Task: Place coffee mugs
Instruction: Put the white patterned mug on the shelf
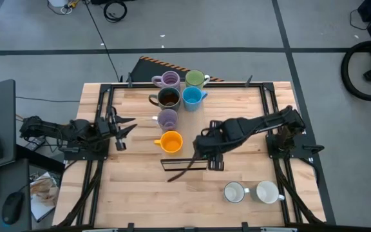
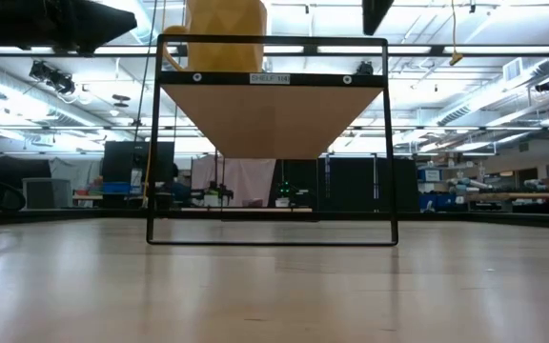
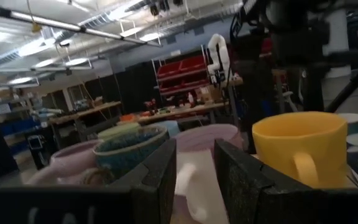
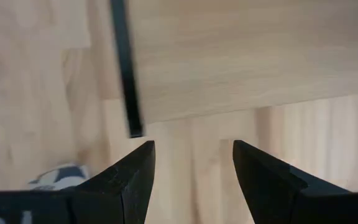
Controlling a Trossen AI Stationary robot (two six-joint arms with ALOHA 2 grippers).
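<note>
We looked straight down on the pale wooden table (image 1: 127,193) and counted eight small round mugs.

Nearest to us, at about five o'clock from the middle of the table, two white mugs (image 1: 250,192) stood side by side, just apart. Nothing held them.

A little further in, near the middle, the right gripper (image 1: 201,149) hung over the wood. Its two dark fingers (image 4: 135,177) were spread apart with nothing between them. Under it we saw bare wood and a thin black metal frame (image 1: 185,164) with a wooden shelf board (image 4: 241,56). From table height, that frame stood upright like a little gate with the board on top.

Just at nine o'clock from the right gripper sat the orange mug (image 1: 171,142), its handle pointing toward nine o'clock. It looked yellow-orange from the left wrist. No finger touched it.

Out at nine o'clock of the table, the left gripper (image 1: 120,131) waited near the edge, aimed at the mugs. Its fingers (image 3: 160,177) were open, with a gap between them and nothing pinched.

Further back, toward twelve o'clock, stood one lilac mug (image 1: 167,119) just behind the orange one. Behind it sat the dark brown mug (image 1: 167,98) with the blue mug (image 1: 192,97) right beside it. At the far edge stood the second lilac mug (image 1: 167,80) and the green mug (image 1: 195,79), close together.
</note>
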